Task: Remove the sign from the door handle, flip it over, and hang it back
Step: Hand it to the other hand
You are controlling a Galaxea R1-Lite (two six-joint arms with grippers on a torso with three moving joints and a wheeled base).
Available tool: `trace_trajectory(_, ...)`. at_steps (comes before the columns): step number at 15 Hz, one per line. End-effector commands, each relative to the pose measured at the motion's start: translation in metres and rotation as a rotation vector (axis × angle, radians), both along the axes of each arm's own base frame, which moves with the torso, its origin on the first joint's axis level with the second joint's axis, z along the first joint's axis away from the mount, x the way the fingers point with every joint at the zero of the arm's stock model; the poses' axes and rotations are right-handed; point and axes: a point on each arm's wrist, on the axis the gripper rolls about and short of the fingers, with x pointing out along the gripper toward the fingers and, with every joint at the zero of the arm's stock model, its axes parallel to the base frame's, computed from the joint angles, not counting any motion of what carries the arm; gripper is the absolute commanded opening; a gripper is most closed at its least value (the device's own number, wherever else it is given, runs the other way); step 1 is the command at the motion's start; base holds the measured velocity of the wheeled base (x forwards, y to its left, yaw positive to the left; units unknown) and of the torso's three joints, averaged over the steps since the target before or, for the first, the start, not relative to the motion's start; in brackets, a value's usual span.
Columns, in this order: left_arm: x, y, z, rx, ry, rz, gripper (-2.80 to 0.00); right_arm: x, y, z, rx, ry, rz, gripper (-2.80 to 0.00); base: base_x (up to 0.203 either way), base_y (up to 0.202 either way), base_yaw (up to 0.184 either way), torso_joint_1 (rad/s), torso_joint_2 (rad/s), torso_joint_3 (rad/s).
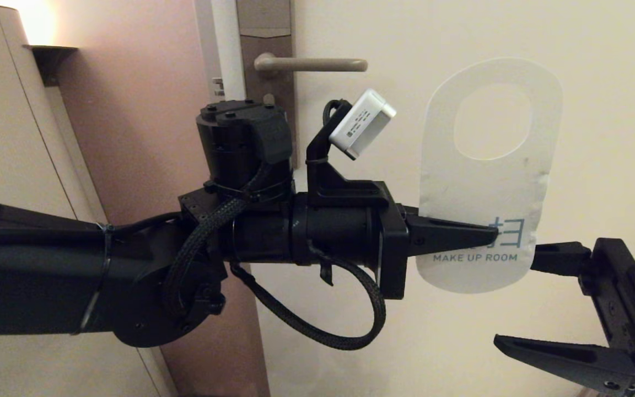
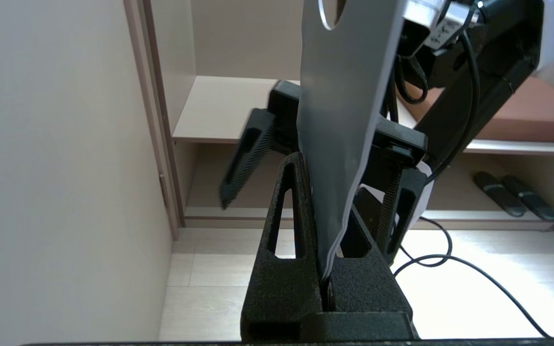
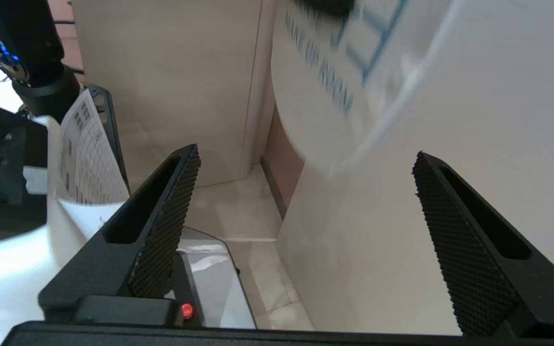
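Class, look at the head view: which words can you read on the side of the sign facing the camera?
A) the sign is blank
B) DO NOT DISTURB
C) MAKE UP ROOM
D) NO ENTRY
C: the white sign, clamped in the left pincer, reads "MAKE UP ROOM" near its lower end.

Warm lamp glare is blooming at eleven o'clock in the head view, tinting the wall (image 1: 146, 99) pink; the sign (image 3: 354, 62) is smearing (motion blur) in the right wrist view.

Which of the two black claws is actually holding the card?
The left tool, pinched shut on the sign near its lettered end. The right tool is spread open, empty.
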Motion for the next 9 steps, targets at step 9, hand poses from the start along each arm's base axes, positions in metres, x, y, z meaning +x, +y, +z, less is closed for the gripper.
trace_trajectory(9, 0.004, -0.004, -0.007, 0.004, -0.052, -0.005, -2.8, 0.016, 0.027, 0.008, 0.0, 0.008, 0.098, 0.0, 0.0, 0.0, 0.0, 0.0, 0.0, 0.0)
